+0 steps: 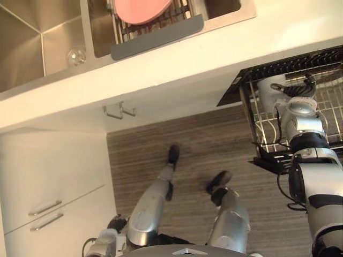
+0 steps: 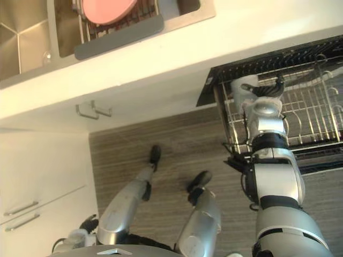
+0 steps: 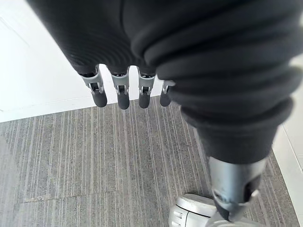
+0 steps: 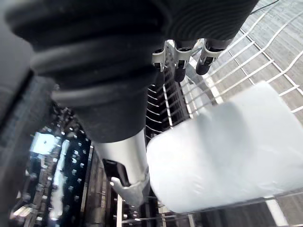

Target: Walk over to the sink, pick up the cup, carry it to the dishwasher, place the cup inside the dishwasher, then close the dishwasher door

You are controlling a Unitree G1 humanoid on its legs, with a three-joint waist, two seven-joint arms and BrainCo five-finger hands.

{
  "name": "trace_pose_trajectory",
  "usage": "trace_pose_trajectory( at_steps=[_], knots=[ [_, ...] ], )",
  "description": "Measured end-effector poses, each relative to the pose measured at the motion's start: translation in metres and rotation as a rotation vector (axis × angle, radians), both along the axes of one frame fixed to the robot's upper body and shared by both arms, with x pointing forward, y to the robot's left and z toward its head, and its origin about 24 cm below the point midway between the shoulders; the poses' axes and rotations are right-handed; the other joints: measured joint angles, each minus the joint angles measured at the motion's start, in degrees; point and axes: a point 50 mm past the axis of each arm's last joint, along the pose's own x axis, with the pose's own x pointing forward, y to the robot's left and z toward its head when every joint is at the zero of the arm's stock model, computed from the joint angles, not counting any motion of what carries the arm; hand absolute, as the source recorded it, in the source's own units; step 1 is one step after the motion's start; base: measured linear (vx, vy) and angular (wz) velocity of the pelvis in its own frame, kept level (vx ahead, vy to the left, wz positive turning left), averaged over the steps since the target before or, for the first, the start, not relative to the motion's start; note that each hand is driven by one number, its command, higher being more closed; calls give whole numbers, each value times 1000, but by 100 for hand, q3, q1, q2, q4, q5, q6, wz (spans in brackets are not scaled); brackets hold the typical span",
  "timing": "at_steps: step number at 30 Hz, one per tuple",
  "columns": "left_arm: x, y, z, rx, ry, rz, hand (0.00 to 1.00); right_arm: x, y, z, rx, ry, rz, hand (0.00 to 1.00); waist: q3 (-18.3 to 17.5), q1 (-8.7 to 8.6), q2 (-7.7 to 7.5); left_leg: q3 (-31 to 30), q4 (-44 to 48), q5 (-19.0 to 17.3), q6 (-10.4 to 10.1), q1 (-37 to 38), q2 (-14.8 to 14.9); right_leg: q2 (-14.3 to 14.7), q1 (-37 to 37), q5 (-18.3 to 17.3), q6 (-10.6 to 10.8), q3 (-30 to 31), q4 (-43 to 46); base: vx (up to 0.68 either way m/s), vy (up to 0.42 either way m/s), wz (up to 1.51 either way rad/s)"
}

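1. A smooth, white, round-sided cup (image 4: 227,151) rests among the wires of the dishwasher basket (image 1: 332,104), at two o'clock in the head views.
2. The right hand (image 1: 293,90) is placed just beside the cup. Its fingers (image 4: 179,71) are stretched out straight over the basket and are not wrapped round the cup, so nothing is gripped.
3. The basket is made of thin metal wire set in a grid and is drawn out below the edge of the plain white counter (image 1: 187,59).
4. The left hand (image 3: 122,92) is hung low at seven o'clock. Its fingers are relaxed and straight, nothing is held, and a grey striped carpet (image 3: 94,156) is seen beneath it.
5. A stainless-steel sink (image 1: 32,48) with flat, dull walls is set into the counter at eleven o'clock, and a clear glass (image 1: 76,56) stands in it.
6. A round pink plate (image 1: 142,8) is held in a wire drying rack (image 1: 179,13) at twelve o'clock, edged by a grey mat (image 1: 158,37) with rounded corners.
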Motion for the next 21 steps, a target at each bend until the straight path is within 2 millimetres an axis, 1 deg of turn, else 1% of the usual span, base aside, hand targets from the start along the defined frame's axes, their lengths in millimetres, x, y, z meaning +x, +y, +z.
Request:
trace_pose_trajectory(
  at_steps=[2,3,4,5,6,7,8,9,10,11,12,13,14,15,16,17,18,20,21],
  knots=[
    [-3,1,0,-5,-3,21,0,-3,3,-3,25,-46,16,0,7,-57,-14,42,-14,-36,2,161,9,20,142,-11,22,43,-36,-41,-81,-17],
    [-7,4,0,-6,-7,51,0,-6,7,-10,75,-99,31,0,20,-183,-49,72,-32,-78,-4,324,30,69,337,-21,49,50,-140,-26,-76,-17],
    [-10,6,0,-5,-7,73,0,-10,10,-16,107,-131,39,0,35,-238,-82,125,-32,-113,0,430,56,105,473,-8,52,54,-232,-16,-73,-20],
    [-14,9,0,-3,-5,92,0,-14,12,-24,143,-155,44,0,37,-298,-143,177,-32,-148,3,530,76,139,579,5,54,72,-302,22,-92,-20],
    [-18,13,1,-1,-8,119,0,-21,15,-35,209,-192,54,0,27,-393,-230,197,-32,-196,-10,659,101,187,742,37,70,75,-424,25,-67,-14],
    [-20,14,1,0,-10,134,0,-26,16,-42,252,-208,56,0,5,-442,-279,201,-32,-222,-17,718,108,205,821,55,95,71,-478,60,-96,-11],
    [-26,17,0,-4,-8,157,0,-36,17,-57,349,-246,58,0,-73,-514,-385,224,-32,-280,-15,825,115,236,965,89,146,70,-581,61,-59,-11],
    [-31,19,-1,-55,-6,230,0,-46,19,-73,464,-295,59,0,-205,-595,-485,263,-32,-346,-18,911,132,288,1093,116,148,76,-727,86,-72,-14],
    [-33,20,-1,-87,-6,271,0,-52,21,-80,514,-319,56,0,-282,-624,-534,294,-32,-380,-25,951,144,311,1152,136,161,78,-801,108,-53,-20],
    [-36,23,-1,-166,-8,393,0,-66,23,-93,595,-370,53,0,-412,-666,-609,352,-32,-462,-20,1079,163,372,1328,191,183,84,-967,122,-52,-15],
    [-38,24,-2,-207,-9,453,0,-74,24,-99,623,-393,48,0,-495,-697,-639,358,-32,-503,-22,1135,171,402,1428,219,185,78,-1061,196,-74,-14],
    [-43,27,-2,-282,-13,568,0,-88,29,-108,642,-422,53,0,-669,-772,-696,376,-31,-589,-24,1268,174,445,1619,245,199,75,-1214,176,-59,-10],
    [-48,28,-2,-322,-16,638,0,-97,34,-112,646,-448,70,0,-828,-828,-731,421,-9,-652,-33,1361,182,486,1746,270,215,98,-1325,230,-65,-20],
    [-52,29,-3,-341,-17,688,0,-105,40,-111,642,-483,101,0,-971,-852,-755,491,2,-712,-48,1454,193,520,1842,298,233,153,-1440,203,-56,-32],
    [-56,31,-3,-355,-24,744,0,-115,47,-106,629,-548,163,0,-1118,-892,-765,559,135,-797,-16,1518,208,574,1991,356,250,221,-1604,221,-64,-32],
    [-56,33,-3,-364,-35,766,0,-121,51,-101,613,-594,206,0,-1171,-915,-780,638,347,-922,-28,1519,225,601,2136,390,254,233,-1735,173,-65,-30],
    [-55,34,-2,-377,-53,785,0,-126,58,-92,588,-664,285,0,-1186,-935,-773,695,861,-1204,-74,1492,289,670,2412,442,257,242,-1950,107,-46,-18],
    [-55,32,-2,-396,-63,792,0,-128,66,-83,555,-713,368,0,-1229,-953,-745,730,1419,-1472,-113,1360,371,742,2608,460,252,230,-2077,30,-19,-6],
    [-54,27,-2,-419,-67,789,0,-130,73,-75,513,-753,446,0,-1261,-955,-715,775,1766,-1607,-129,1314,432,784,2763,458,251,209,-2141,0,0,0]
  ],
)
